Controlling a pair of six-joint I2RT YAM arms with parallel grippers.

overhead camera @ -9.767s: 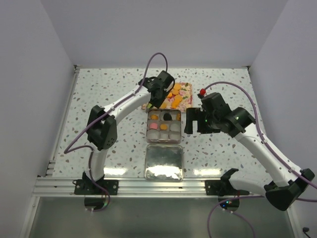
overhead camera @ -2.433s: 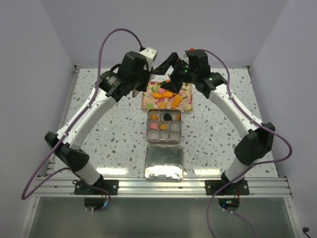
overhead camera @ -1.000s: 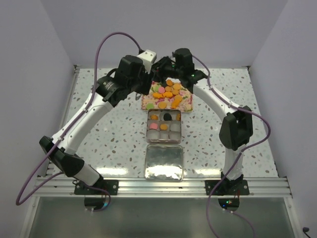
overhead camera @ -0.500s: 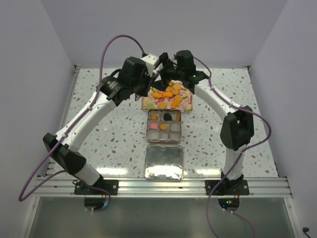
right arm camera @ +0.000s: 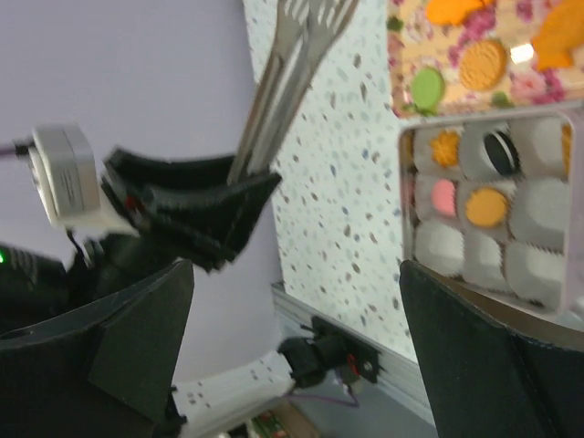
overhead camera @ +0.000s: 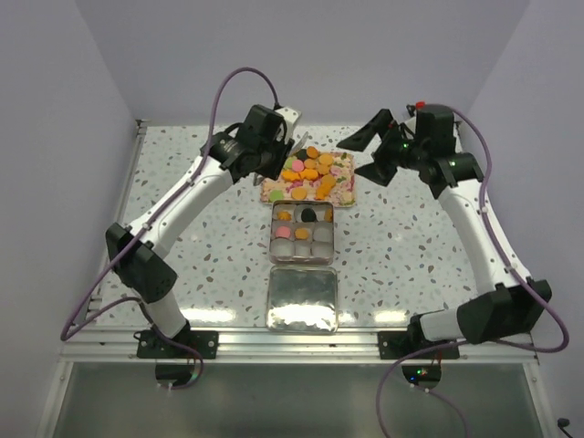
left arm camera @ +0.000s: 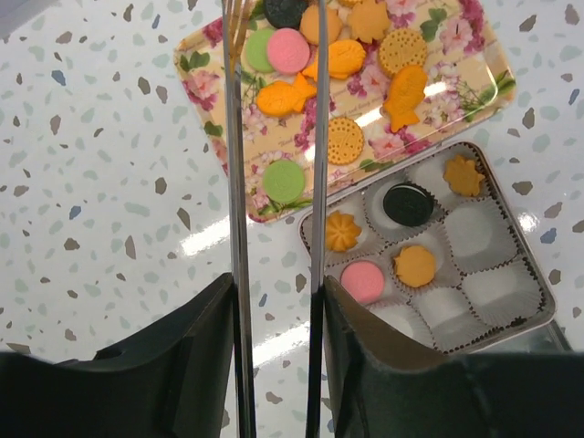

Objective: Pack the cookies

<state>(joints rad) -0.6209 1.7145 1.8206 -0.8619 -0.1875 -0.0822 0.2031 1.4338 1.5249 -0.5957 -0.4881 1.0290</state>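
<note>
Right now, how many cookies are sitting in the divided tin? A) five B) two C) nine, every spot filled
A: the tin holds five cookies, three orange, one black and one pink, while the other four paper cups are empty.

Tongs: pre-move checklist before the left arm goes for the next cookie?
1. Grip: left gripper clamped on the tongs: ok.
2. Blades empty: ok, nothing seen between them in either wrist view.
3. Aim: tips over the tray: ok; height above the cookies: cannot tell.
4. Clearance: right gripper open, empty, off to the tray's right: ok.
5. Room: several paper cups in the tin are empty: ok.
</note>
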